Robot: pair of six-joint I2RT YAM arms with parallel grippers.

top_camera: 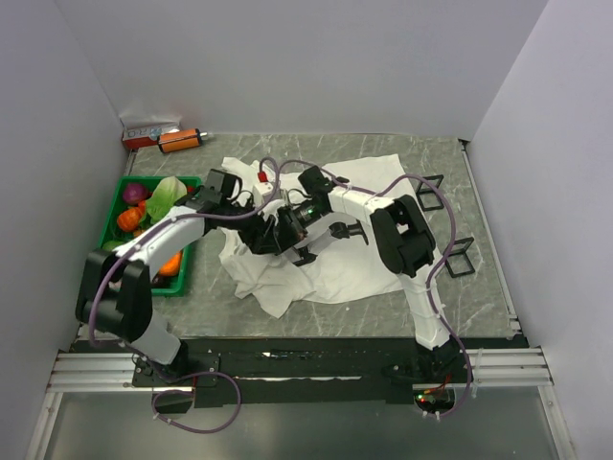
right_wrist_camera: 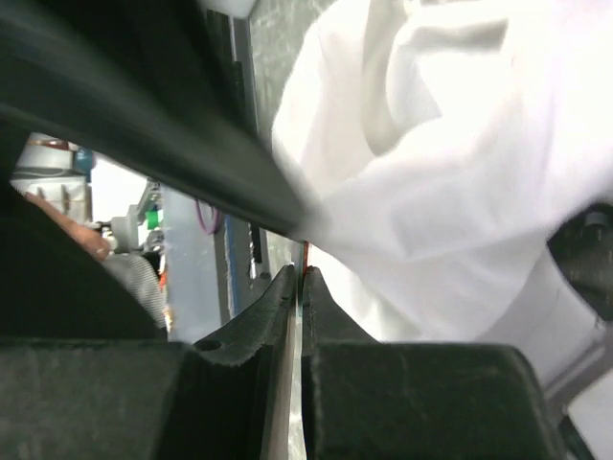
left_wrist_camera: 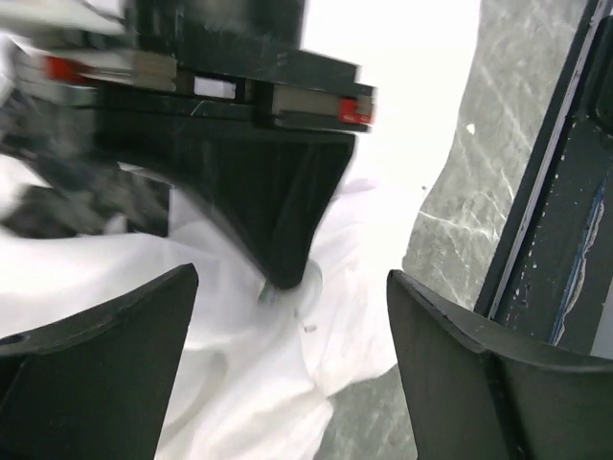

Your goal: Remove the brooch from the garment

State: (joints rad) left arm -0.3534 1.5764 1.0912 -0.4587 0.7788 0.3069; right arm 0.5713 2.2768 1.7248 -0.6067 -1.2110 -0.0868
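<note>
Zero brooch showed on the floppy garment [top_camera: 316, 278]; left gripper [left_wrist_camera: 292, 287] gaped empty, right gripper [right_wrist_camera: 299, 280] was clamped shut; something that tiny probably wanted a fingertip nip.

Even overhead light is filling my top cam, soft shadows falling on the bench [top_camera: 441, 153]. Left wrist cam: garment [left_wrist_camera: 402, 57] is blowing out white, blur smearing upper left. Right wrist cam is showing the same glare.
</note>
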